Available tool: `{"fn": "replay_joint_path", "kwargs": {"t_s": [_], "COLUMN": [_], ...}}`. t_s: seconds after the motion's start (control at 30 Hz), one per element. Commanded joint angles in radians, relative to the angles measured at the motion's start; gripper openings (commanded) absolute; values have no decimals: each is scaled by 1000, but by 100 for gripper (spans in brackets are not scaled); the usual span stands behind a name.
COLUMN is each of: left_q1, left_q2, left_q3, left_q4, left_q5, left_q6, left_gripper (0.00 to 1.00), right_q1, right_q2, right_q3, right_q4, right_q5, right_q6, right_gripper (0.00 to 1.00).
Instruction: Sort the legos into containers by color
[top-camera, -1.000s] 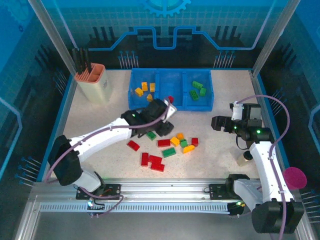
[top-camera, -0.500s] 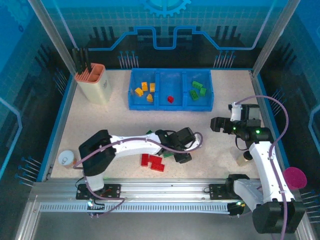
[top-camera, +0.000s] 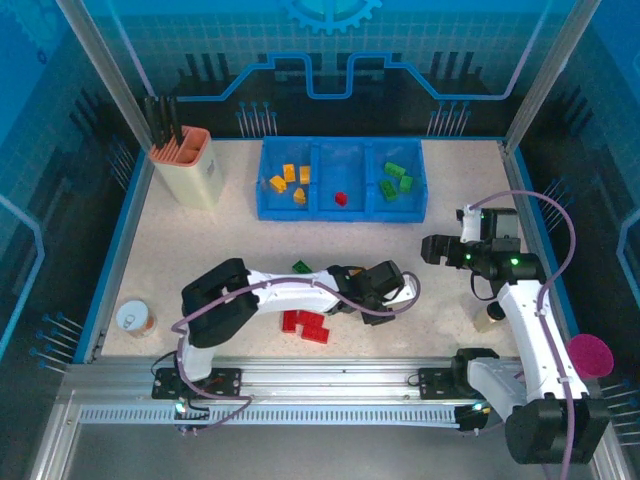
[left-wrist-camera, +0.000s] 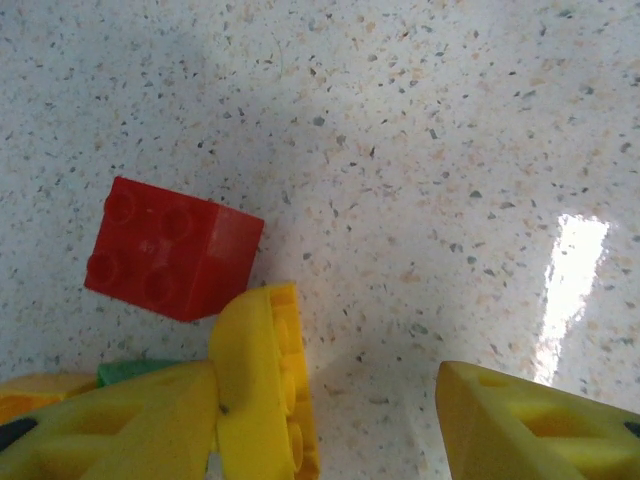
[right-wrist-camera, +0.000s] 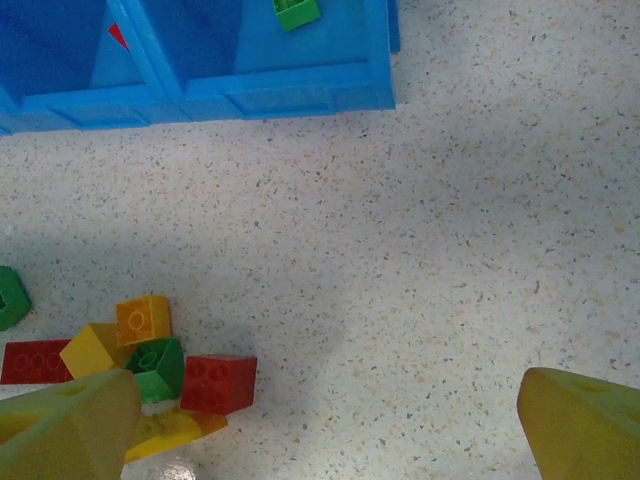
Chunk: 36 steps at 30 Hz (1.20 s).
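On the speckled surface, the blue tray already holds colour-sorted legos. The right fingers hang spread wide. The left fingers, parted, straddle a yellow brick, seemingly unpinched and ready for grasping, beside a red brick.

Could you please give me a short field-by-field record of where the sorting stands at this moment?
Container: blue tray, three compartments
Left compartment: yellow-orange bricks
Middle compartment: one red brick
Right compartment: green bricks
Unsorted on table: red oblong bricks, a green brick, more near the left gripper
Left gripper: open, low over the pile, yellow brick beside one finger, red square brick just beyond
Right gripper: open, empty, over bare table
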Motion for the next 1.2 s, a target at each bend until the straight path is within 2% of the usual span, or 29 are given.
{"fn": "replay_joint_path", "kwargs": {"t_s": [0.0,0.43,0.7,0.93,1.0,1.17], "left_q1": [-3,-2,0,1,15,96], "left_q2": [49,127,129,83,34,-143], "left_q3": [46,65,55,38,26,13], "left_q4": [6,-53,-63,-104,-122,-169], "left_q5": [-33,-59,-61,-38,-5,158], "left_q6": [26,-37,-66,-119,-148,-189], "left_gripper": [60,50,30,20,18,17], "right_q1": [14,13,13,15,15,17], "right_q2": [7,40,42,44,44,49], "right_q3": [24,21,24,23,20,12], "right_q4": [-2,11,6,8,12,28], "right_q5": [8,6,15,21,21,16], "right_q6": [-13,-16,-16,-16,-13,-5], "right_gripper": [98,98,98,98,98,98]}}
